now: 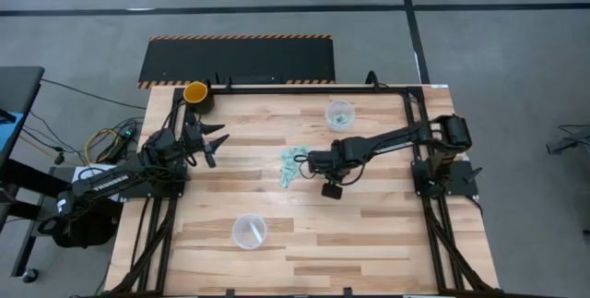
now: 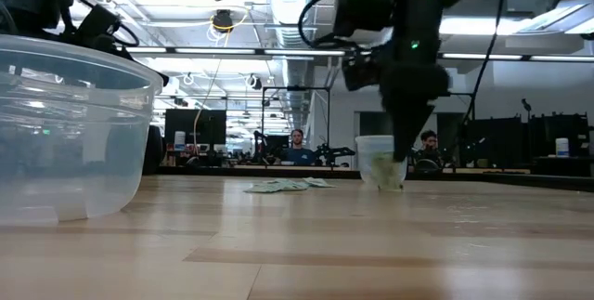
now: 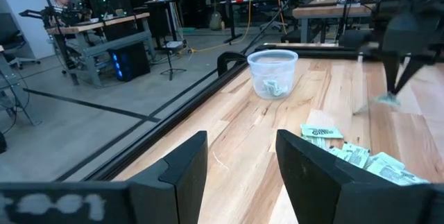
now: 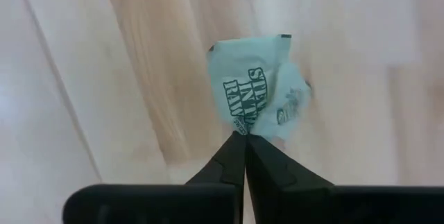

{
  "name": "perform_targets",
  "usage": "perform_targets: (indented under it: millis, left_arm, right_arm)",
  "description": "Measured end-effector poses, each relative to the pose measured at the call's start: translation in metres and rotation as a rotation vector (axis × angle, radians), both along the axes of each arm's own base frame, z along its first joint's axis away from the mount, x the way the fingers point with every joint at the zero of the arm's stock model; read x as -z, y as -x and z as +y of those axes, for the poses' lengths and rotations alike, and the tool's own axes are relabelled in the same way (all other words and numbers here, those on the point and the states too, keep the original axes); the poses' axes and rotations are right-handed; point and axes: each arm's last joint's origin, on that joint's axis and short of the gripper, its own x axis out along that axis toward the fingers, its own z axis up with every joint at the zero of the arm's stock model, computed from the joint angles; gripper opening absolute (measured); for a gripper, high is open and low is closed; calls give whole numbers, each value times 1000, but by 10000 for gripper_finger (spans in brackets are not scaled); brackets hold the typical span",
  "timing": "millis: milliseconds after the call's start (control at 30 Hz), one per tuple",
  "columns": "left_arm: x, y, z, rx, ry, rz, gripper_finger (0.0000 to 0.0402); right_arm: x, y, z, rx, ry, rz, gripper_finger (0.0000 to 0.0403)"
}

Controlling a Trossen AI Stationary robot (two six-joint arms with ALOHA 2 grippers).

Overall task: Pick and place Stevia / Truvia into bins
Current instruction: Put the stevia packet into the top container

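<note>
A loose pile of mint-green Stevia packets (image 1: 293,165) lies flat on the wooden table near its middle. My right gripper (image 1: 312,161) hangs over bare wood to the right of the pile, pointing down, shut on one packet (image 4: 251,89). One clear bin (image 1: 340,114) stands at the far right with packets inside. The other clear bin (image 1: 249,231) stands near the front edge. My left gripper (image 1: 218,144) waits at the table's left, level and open, with nothing between its fingers (image 3: 187,161). My right gripper pinches the packet's edge (image 4: 243,128) between its two fingertips, from above, pointing down. The packet hangs below the fingers, crumpled, clear of the wood (image 3: 386,100). Whether the crumpled flap beside it (image 4: 295,99) is a second packet I cannot tell.
A yellow-orange cup (image 1: 196,92) stands at the far left corner. A dark frame rail (image 1: 313,87) runs along the table's far edge. Bare wood lies between the pile and the near bin. People sit at desks in the room beyond (image 2: 297,147).
</note>
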Motion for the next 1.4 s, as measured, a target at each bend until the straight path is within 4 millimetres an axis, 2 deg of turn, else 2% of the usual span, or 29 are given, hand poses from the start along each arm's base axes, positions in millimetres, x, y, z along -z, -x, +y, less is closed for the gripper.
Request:
perform_targets:
  millis: [267, 433, 567, 700, 1067, 1233, 1400]
  left_arm:
    - [0, 0, 0, 1, 1, 1, 163]
    - [0, 0, 0, 0, 0, 1, 163]
    - [0, 0, 0, 0, 1, 1, 163]
    - [0, 0, 0, 0, 0, 1, 163]
    - [0, 0, 0, 0, 0, 1, 163]
    - [0, 0, 0, 0, 0, 1, 163]
    - [0, 0, 0, 0, 0, 1, 163]
  right_arm:
    - [-43, 22, 1, 65, 202, 74, 1]
    - [-65, 30, -3, 88, 348, -2, 1]
    - [-73, 33, -15, 136, 501, -37, 0]
    - [-75, 33, -31, 171, 564, -29, 0]
    - [-75, 35, -87, 244, 575, -7, 0]
    - [-74, 39, -108, 261, 475, -3, 1]
    - [-73, 42, -119, 291, 410, -18, 15]
